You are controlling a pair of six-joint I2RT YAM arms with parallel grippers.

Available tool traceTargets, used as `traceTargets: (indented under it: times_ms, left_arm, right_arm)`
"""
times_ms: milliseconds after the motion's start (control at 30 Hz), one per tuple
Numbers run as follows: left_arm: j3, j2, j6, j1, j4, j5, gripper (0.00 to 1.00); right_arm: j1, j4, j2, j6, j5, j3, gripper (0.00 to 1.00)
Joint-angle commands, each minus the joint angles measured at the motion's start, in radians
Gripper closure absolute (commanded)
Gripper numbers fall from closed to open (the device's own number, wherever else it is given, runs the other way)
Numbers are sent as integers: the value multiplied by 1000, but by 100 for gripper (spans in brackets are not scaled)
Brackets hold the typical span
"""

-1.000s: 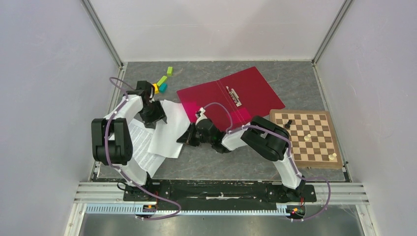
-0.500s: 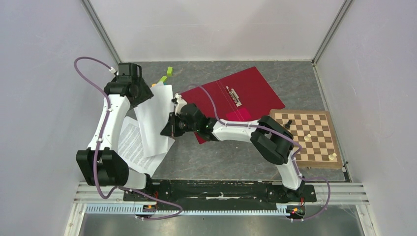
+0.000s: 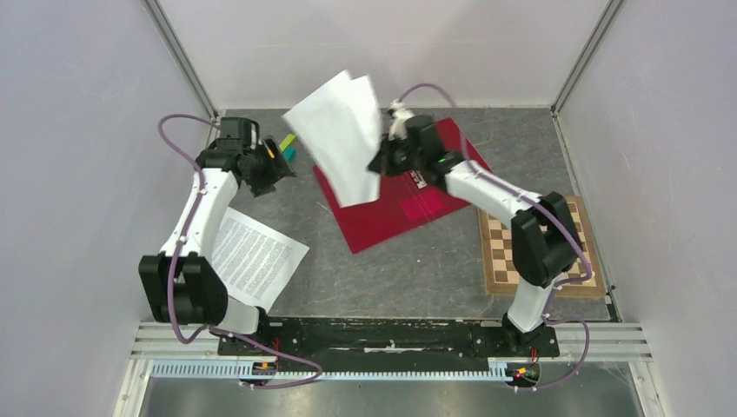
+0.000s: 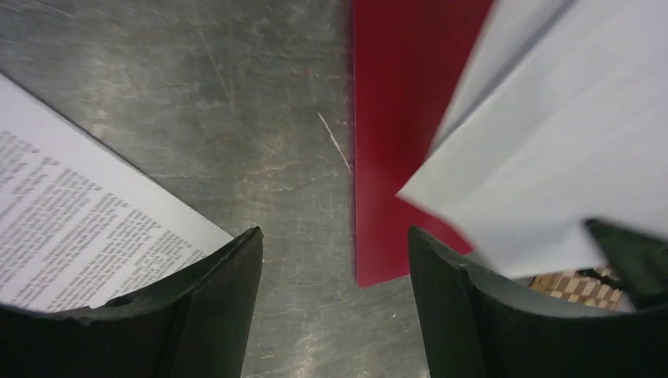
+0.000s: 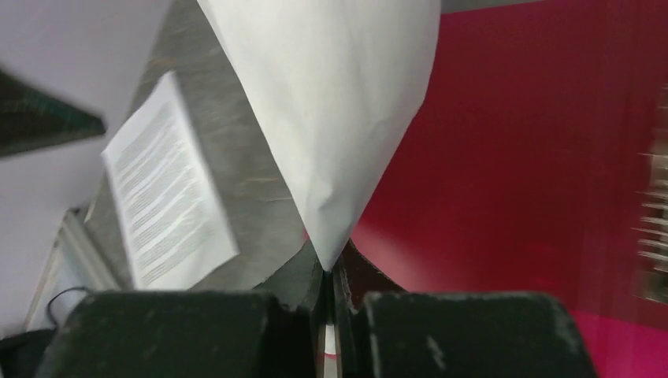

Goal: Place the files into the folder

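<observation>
1. The files point(image 3: 337, 139) are held aloft over the open folder point(image 3: 395, 213), one long edge pinched by the right gripper point(image 5: 327, 272).
2. Nothing is gripped by the left gripper point(image 4: 335, 252); jaws wide apart beside the folder's edge.
3. One printed sheet point(image 3: 252, 258) is seen flat on the table point(image 3: 391, 278).

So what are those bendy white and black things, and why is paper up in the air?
Those are two robot arms, a left arm and a right arm, bolted at the near edge of the grey table. The wide picture looks down from above. The other two come from a small camera on each wrist. The right pincer pinches white paper sheets, lifted above the open red folder. The left pincer is open and holds nothing. One printed sheet lies on the table. A wooden chessboard and small coloured blocks lie there too.
</observation>
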Motion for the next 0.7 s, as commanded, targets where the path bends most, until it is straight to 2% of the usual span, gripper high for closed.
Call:
traceTargets:
  times_ms: [0,100,200,300,533,667]
  left_arm:
    - [-36,83,-39,-102,81,160,26]
    - [-52,132,-63,-157,98,133,26]
    - [-78,171,-97,-187,129,124,26]
    - [-92,214,-122,-205,156,132,26]
    - [-86,257,-110,-221,152,112,26]
    - [-85,262,-98,-221,139,96,26]
  right_arm:
    - [-237,-142,-61,-148,-108,-20,96]
    - [-381,-236,-6,-198,-169,52,96]
    - [-457,-420,88,-296,-73,188,96]
    - [-484,-522,154,-354,66,255,97]
    - [-505,-641,261,-418,229,333,98]
    - [-517,-657,251,-434,305,294,99]
